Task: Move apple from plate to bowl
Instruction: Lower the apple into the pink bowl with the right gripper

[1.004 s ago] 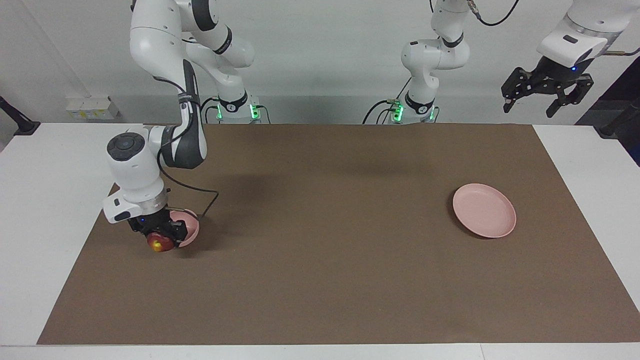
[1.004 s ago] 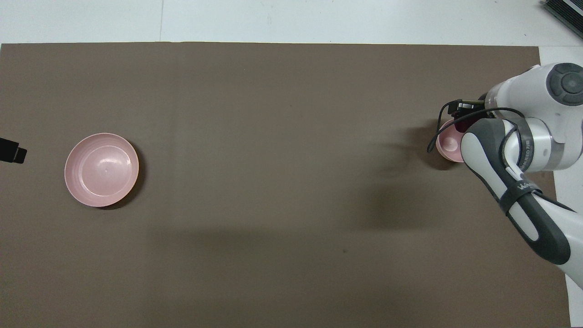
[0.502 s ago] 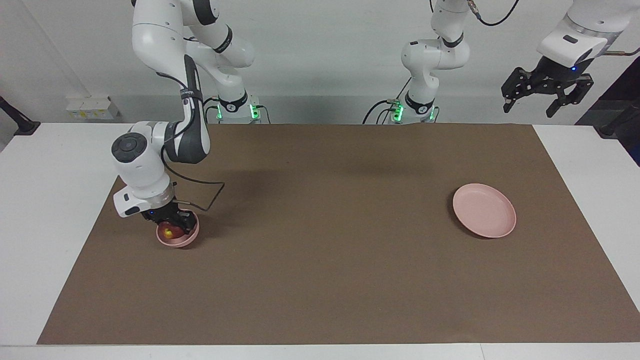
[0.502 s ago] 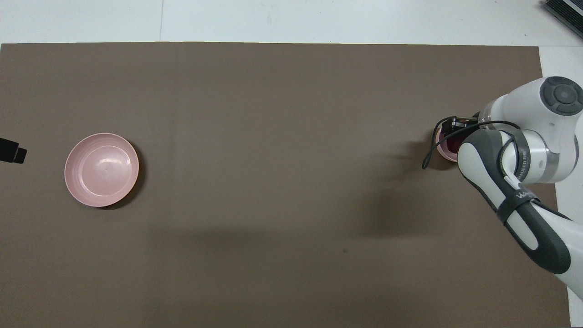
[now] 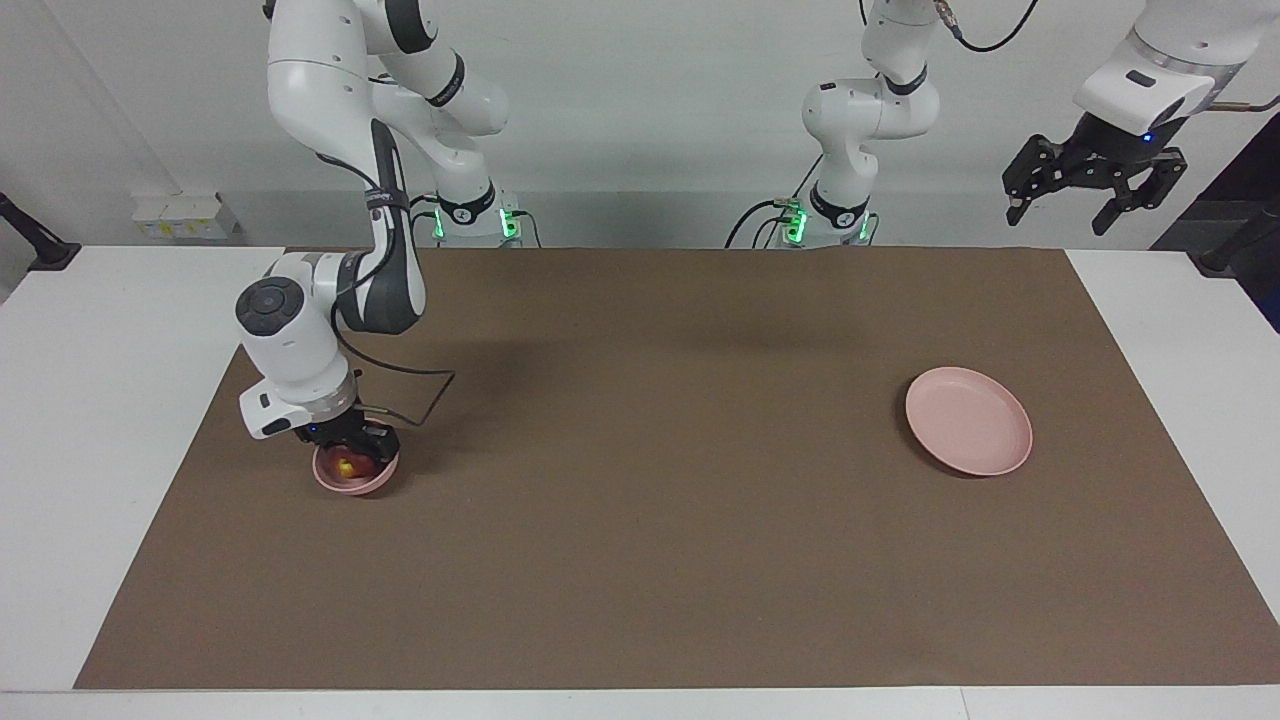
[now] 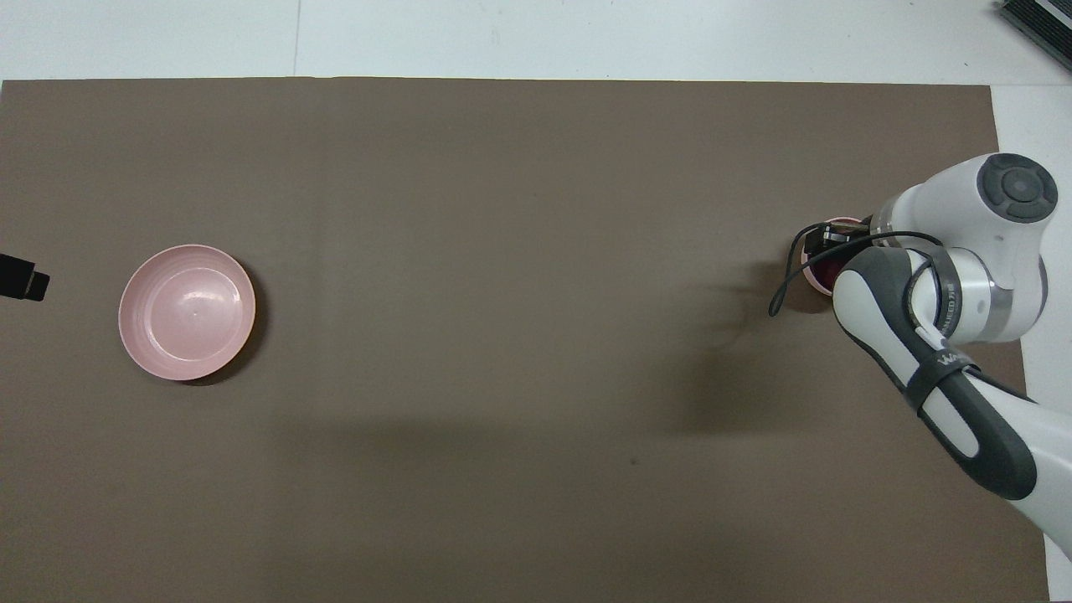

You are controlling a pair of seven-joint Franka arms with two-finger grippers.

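The small dark red apple (image 5: 347,466) with its yellowish patch sits low inside the small pink bowl (image 5: 352,487), at the right arm's end of the table. My right gripper (image 5: 350,458) reaches down into the bowl and is shut on the apple. From overhead the right arm covers most of the bowl (image 6: 809,270); only a strip of its rim and a bit of the dark apple (image 6: 827,270) show. The flat pink plate (image 5: 968,420) lies bare at the left arm's end (image 6: 186,311). My left gripper (image 5: 1060,218) waits open, raised high off that end of the table.
A brown mat (image 5: 640,560) covers most of the white table (image 5: 80,420). A black cable (image 5: 420,395) loops from the right wrist just above the mat beside the bowl.
My right gripper has carried the apple from over the bowl's rim toward the robots and down into the bowl. The left arm has not moved.
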